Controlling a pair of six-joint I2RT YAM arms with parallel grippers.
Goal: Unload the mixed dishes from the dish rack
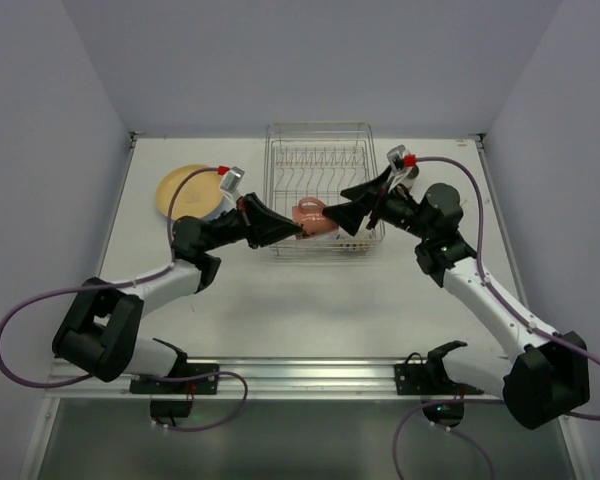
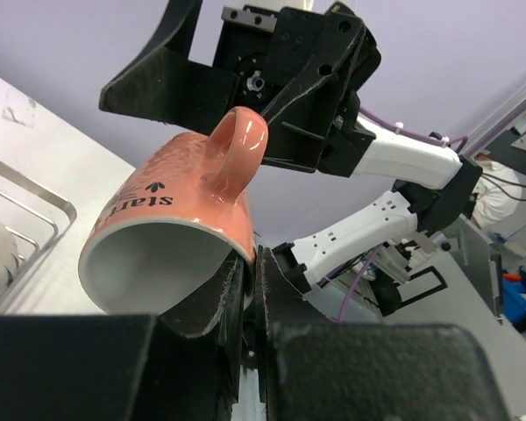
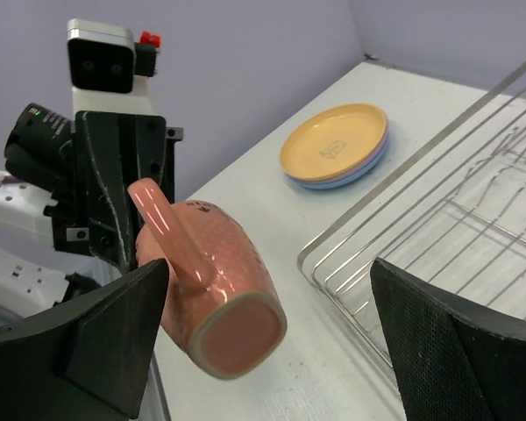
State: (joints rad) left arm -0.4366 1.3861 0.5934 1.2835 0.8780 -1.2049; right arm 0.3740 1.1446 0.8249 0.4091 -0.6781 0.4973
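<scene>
Pink mug (image 3: 217, 285), black lettering; yellow plate (image 3: 333, 140); silver rack (image 1: 320, 150).

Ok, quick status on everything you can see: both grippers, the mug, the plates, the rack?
left gripper: shut on the pink mug's rim.
right gripper: open, fingers just right of the mug, not gripping.
pink mug: held off the table, tipped sideways.
plates: stacked on the table left of the rack, yellow-orange on top.
dish rack: plate prongs empty.
</scene>
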